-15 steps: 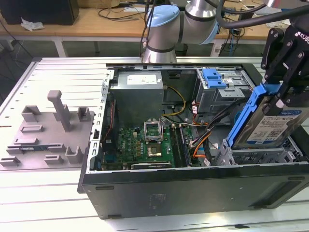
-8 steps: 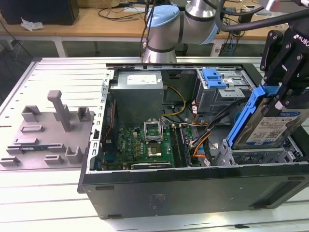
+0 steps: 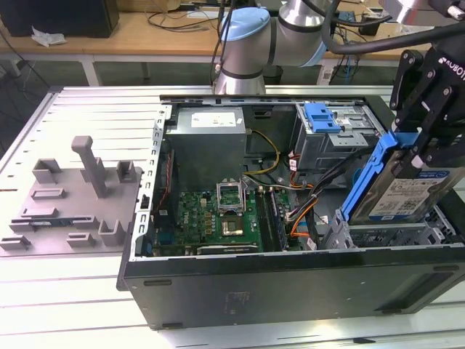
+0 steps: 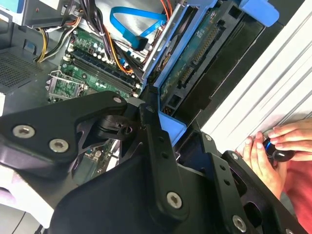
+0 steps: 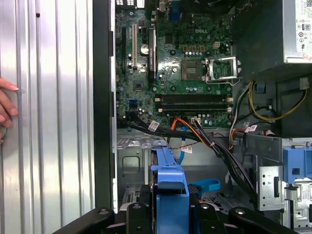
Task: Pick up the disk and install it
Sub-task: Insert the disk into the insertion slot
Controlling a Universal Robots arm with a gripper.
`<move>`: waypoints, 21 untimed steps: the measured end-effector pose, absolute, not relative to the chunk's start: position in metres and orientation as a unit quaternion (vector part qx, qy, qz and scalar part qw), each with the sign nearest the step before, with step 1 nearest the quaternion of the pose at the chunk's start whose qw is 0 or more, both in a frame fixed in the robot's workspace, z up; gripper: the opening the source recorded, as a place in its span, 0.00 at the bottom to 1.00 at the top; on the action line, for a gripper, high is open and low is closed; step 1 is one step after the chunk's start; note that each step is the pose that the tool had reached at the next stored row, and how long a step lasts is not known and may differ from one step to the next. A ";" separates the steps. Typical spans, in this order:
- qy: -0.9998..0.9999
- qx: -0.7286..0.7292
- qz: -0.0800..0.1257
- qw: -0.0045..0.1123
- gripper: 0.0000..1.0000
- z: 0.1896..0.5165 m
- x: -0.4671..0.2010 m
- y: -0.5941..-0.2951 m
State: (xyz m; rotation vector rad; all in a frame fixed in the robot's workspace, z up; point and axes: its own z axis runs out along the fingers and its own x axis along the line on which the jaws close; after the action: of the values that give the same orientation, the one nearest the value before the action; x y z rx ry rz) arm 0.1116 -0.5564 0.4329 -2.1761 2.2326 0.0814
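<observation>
The disk point(image 3: 410, 193), pinched in the claw point(image 3: 420, 149), shows its label in the exterior view.

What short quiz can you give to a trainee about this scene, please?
1. True or false: the disk lies flat on the motherboard.
2. What does the pincer hold? A) the disk B) the grey power supply C) nothing
3. Fill in: in the exterior view, the disk hangs tilted over the open computer case at the view's ______ side.

Key:
1. False: the pincer holds it up, tilted.
2. A
3. right
</observation>
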 end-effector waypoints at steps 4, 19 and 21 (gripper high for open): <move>0.716 -0.698 0.026 0.011 0.36 0.431 0.112 -0.556; 0.716 -0.698 0.026 0.011 0.36 0.420 0.112 -0.556; 0.716 -0.698 0.026 0.011 0.36 0.418 0.112 -0.556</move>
State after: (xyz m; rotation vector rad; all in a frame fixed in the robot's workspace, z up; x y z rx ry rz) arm 0.1116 -0.5564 0.4177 -2.1757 2.2330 0.0814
